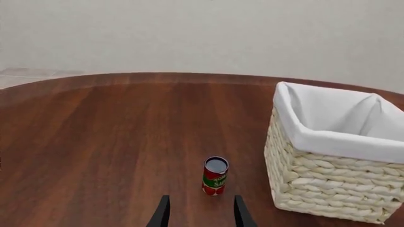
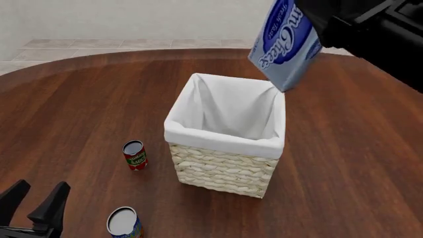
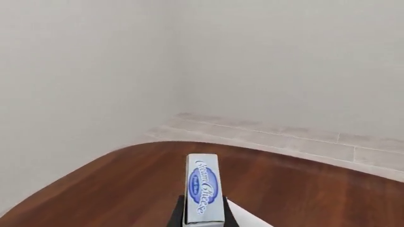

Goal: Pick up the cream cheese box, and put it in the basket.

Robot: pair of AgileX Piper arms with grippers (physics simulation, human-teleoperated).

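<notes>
The cream cheese box [image 2: 284, 42], pale grey-blue with a dark blue oval, hangs tilted in the air above the far right corner of the basket [image 2: 221, 171]. My right gripper [image 2: 316, 25] is shut on it from the upper right. In the right wrist view the box [image 3: 203, 194] stands edge-on between the fingers [image 3: 177, 213], and a white corner of the liner [image 3: 249, 218] shows below it. My left gripper [image 2: 33, 201] is open and holds nothing at the near left of the table. Its wrist view shows the basket [image 1: 328, 179] off to one side of its fingers [image 1: 162, 213].
A red-labelled can [image 2: 134, 154] stands upright left of the basket, and it also shows just ahead of the open left gripper [image 1: 202, 215] as the red can [image 1: 215, 176]. A blue-labelled can [image 2: 124, 221] stands at the near edge. The round wooden table [image 2: 343, 163] lies all around.
</notes>
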